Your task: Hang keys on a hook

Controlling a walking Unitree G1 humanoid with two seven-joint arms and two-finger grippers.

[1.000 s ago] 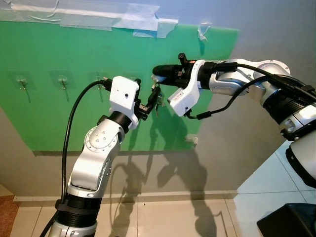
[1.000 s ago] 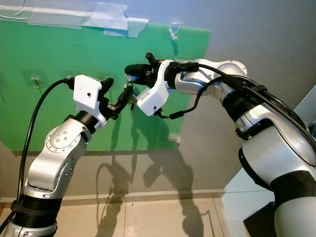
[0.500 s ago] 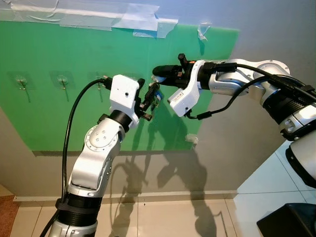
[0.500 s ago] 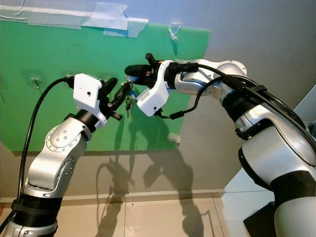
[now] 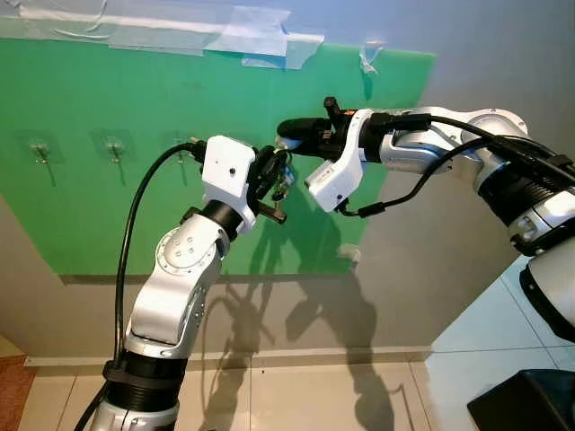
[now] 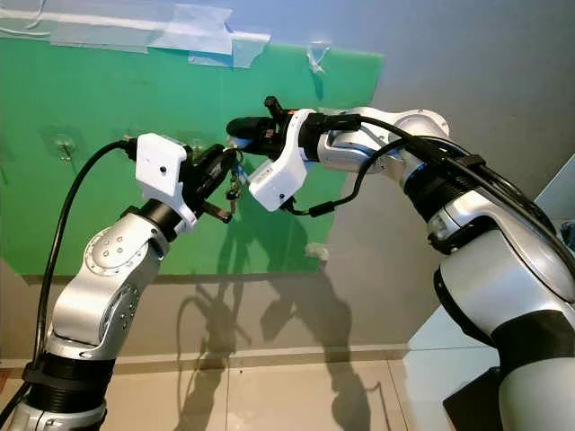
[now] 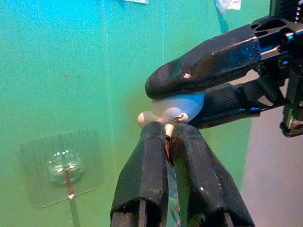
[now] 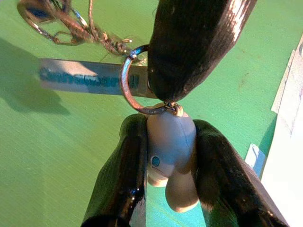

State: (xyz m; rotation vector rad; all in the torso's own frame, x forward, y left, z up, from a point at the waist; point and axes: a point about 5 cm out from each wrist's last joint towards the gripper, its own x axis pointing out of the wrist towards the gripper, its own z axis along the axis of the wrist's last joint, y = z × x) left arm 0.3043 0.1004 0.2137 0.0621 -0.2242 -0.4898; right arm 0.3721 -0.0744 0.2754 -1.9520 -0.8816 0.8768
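Here, both arms met in front of a green plastic sheet [image 5: 135, 197] taped to the wall. The right pincer [image 8: 168, 156] was clenched on a small pale rubbery keychain figure [image 8: 171, 161]. Its metal key ring [image 8: 130, 90], with keys dangling, was pinched by the closed left pincer [image 7: 166, 142]. A clear adhesive wall hook [image 7: 64, 172] sat on the sheet just beside them.

Metal key ring [image 8: 135, 87], glossy plastic charm [image 8: 171, 156]
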